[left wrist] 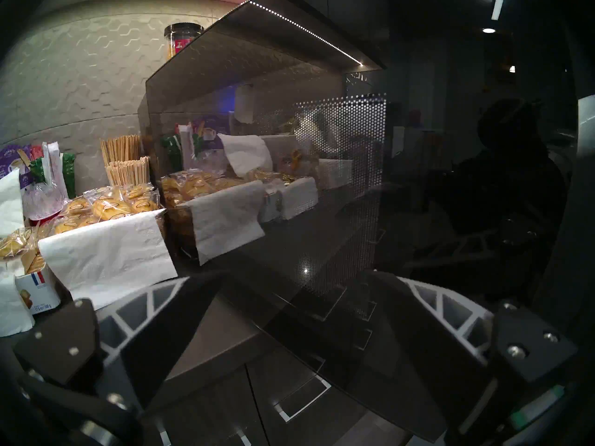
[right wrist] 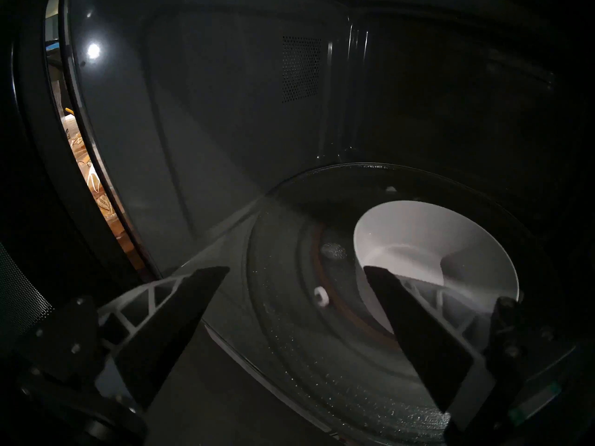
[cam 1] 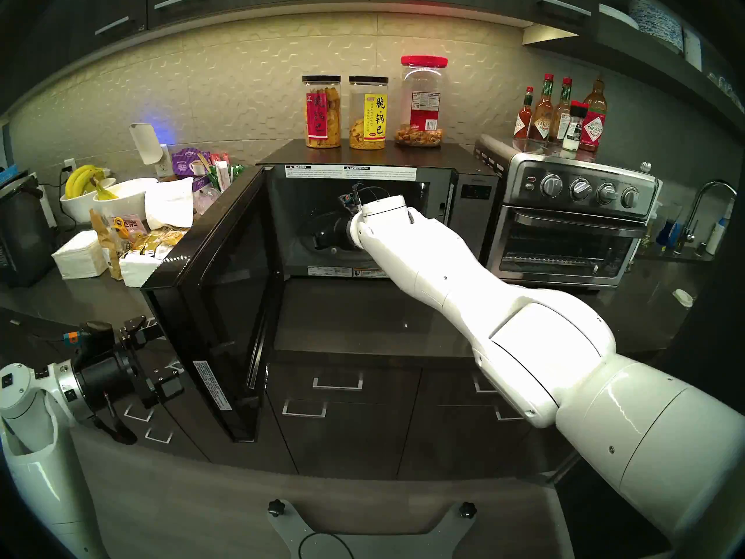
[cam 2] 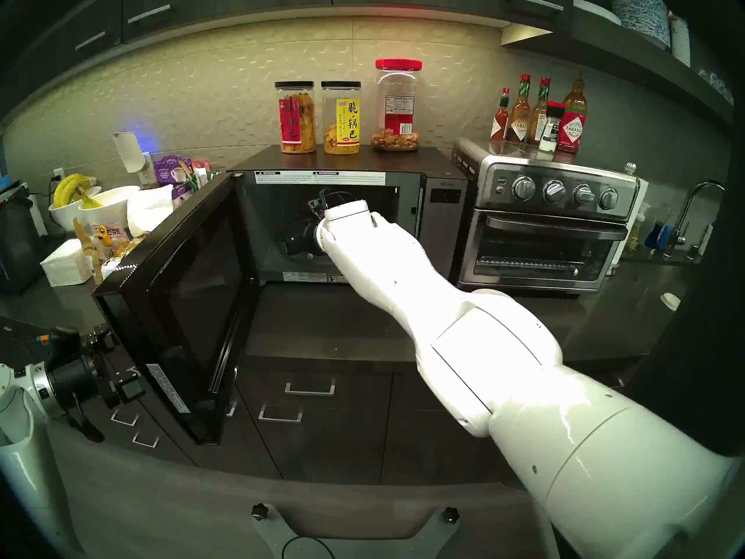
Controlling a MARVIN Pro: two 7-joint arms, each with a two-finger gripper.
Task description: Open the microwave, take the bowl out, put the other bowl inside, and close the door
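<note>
The microwave (cam 1: 475, 199) (cam 2: 443, 199) stands with its door (cam 1: 225, 304) (cam 2: 189, 304) (left wrist: 289, 178) swung wide to the left. My right arm (cam 1: 387, 227) reaches into the cavity, where its fingers are lost in the dark in the head views. In the right wrist view the right gripper (right wrist: 295, 268) is open over the glass turntable (right wrist: 289, 339). The small white bowl (right wrist: 434, 242) sits upright on that plate, and the right finger (right wrist: 418, 332) overlaps its near rim. My left gripper (cam 1: 153, 356) (cam 2: 117, 356) (left wrist: 293, 274) is open and empty beside the door's outer face. The other bowl is out of view.
Three snack jars (cam 1: 369, 112) stand on top of the microwave. A steel toaster oven (cam 1: 572, 223) with sauce bottles (cam 1: 564, 114) on it sits to the right. Bowls of bananas (cam 1: 105, 191), napkins and snack packets (left wrist: 106, 207) crowd the counter left of the door. A sink tap (cam 1: 709, 207) is at far right.
</note>
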